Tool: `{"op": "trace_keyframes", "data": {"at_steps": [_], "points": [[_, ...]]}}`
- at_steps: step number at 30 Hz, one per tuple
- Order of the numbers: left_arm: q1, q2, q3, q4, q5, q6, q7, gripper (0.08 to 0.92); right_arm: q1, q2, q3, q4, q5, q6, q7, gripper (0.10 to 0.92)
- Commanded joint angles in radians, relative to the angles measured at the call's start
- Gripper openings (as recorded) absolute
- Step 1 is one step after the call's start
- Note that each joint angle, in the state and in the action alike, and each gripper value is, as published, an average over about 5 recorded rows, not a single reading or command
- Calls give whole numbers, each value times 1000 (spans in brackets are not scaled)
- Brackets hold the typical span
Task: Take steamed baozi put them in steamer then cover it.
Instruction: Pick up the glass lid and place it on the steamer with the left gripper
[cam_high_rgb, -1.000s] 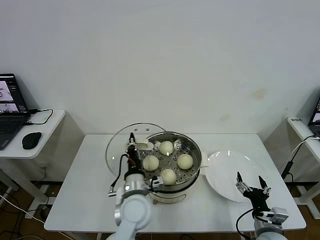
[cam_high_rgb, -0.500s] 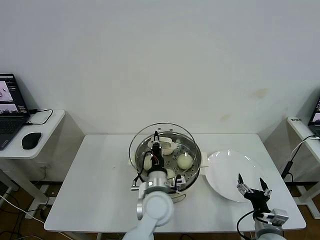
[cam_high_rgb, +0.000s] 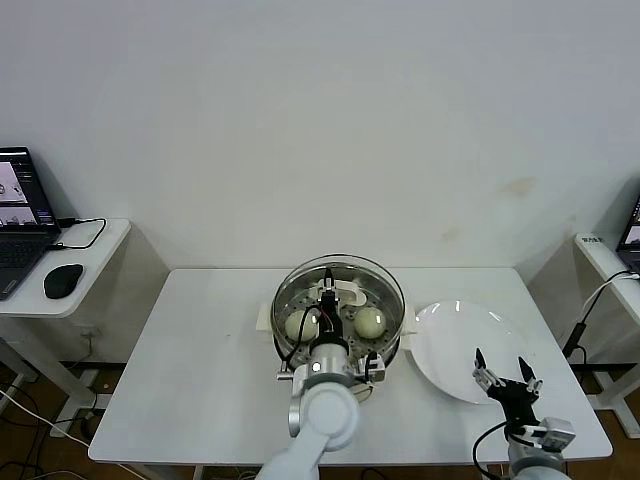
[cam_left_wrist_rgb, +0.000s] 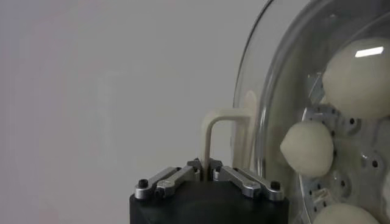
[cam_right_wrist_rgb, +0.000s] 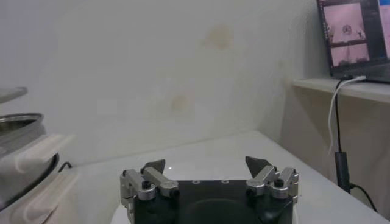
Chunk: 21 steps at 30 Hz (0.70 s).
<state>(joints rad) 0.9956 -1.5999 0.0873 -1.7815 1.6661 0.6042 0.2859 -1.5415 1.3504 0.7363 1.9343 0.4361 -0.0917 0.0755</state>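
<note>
The steamer, a steel basket on a cream pot, stands mid-table. The glass cover hangs centred over it; I cannot tell whether it rests on the rim. My left gripper is shut on the cover's cream handle, its jaws pinched on the handle's thin leg in the left wrist view. Through the glass show baozi, and three of them show in the left wrist view. My right gripper stands open and empty at the table's front right.
A flat white plate lies right of the steamer, under my right gripper. A side table on the left carries a laptop and a mouse. Another side table with cables stands on the right.
My left gripper has carried the cover rightward, from beside the steamer's left edge to over its middle. The right gripper has stayed still.
</note>
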Motion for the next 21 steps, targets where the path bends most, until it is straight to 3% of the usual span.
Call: {"op": "trace_keyframes", "data": {"at_steps": [1, 21], "points": [[-12, -6, 3, 26, 1, 0, 6, 147, 0, 2, 0, -1, -3, 1, 0, 823], [-2, -4, -5, 36, 9, 0, 31, 147, -2, 2, 0, -6, -7, 3, -3, 823]]}}
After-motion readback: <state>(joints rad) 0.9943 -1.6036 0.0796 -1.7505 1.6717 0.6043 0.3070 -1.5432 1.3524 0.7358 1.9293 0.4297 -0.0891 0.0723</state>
